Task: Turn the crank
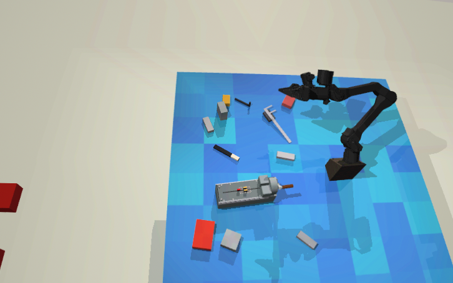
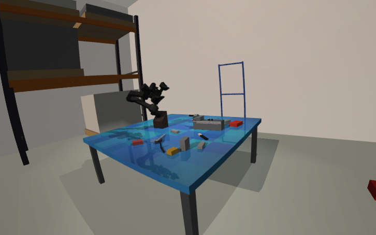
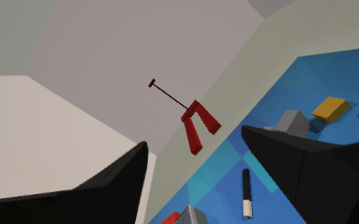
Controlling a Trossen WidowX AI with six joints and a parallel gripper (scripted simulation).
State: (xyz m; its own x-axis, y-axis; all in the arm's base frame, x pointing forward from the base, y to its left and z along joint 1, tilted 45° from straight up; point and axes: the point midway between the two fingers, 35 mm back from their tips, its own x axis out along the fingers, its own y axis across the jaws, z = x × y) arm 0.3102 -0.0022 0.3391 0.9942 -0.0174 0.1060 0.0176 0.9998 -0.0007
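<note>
The grey machine (image 1: 242, 195) (image 2: 208, 123) lies on the blue table (image 1: 379, 228) (image 2: 183, 175), front of centre in the top view. Its slide's red pointer (image 1: 238, 189) sits just left of the brass zero marks (image 1: 245, 189). The brown crank handle (image 1: 287, 186) sticks out of the machine's right end. My gripper (image 1: 281, 90) (image 2: 158, 96) (image 3: 194, 138) is open and empty. It hangs in the air at the far side of the table, well away from the machine, near a small red block (image 1: 287, 101) (image 2: 137, 142).
Loose on the table: grey blocks (image 1: 222, 110) (image 1: 207, 124) (image 1: 286, 155) (image 1: 231, 239) (image 1: 306, 239), an orange block (image 1: 226, 99), a flat red block (image 1: 203, 234), a caliper (image 1: 276, 123), a black rod (image 1: 242, 102), a black-and-white bar (image 1: 226, 153). The arm's base (image 1: 344, 167) stands at the right.
</note>
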